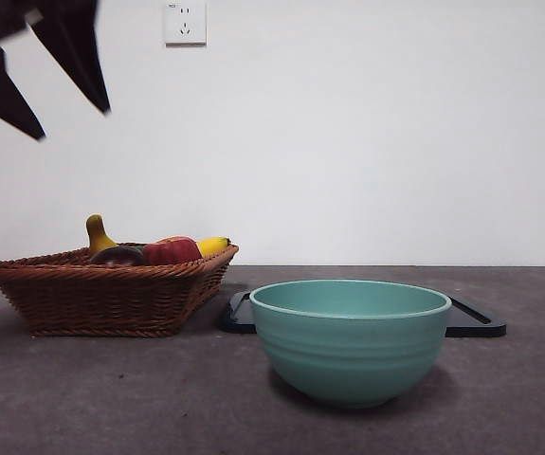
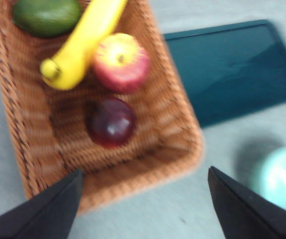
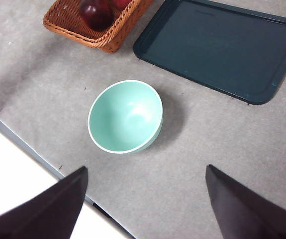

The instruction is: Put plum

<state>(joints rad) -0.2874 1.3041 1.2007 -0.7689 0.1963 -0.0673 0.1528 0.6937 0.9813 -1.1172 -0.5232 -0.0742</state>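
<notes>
Your left gripper (image 2: 143, 209) hangs spread wide above the basket (image 1: 101, 294), where the plum (image 2: 111, 122) sits beside the apple (image 2: 121, 62) and banana (image 2: 80, 45). Further right stand the bowl (image 1: 350, 341) and tray (image 3: 222, 47). Your right gripper (image 3: 145, 209) is spread wide too, high over the bowl.

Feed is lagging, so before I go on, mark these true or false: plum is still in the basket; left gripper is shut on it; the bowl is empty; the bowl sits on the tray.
The plum lies in the basket: true.
The left gripper is shut on the plum: false, it is open above the basket, holding nothing.
The bowl is empty: true.
The bowl sits on the tray: false, it stands on the table beside it.
</notes>
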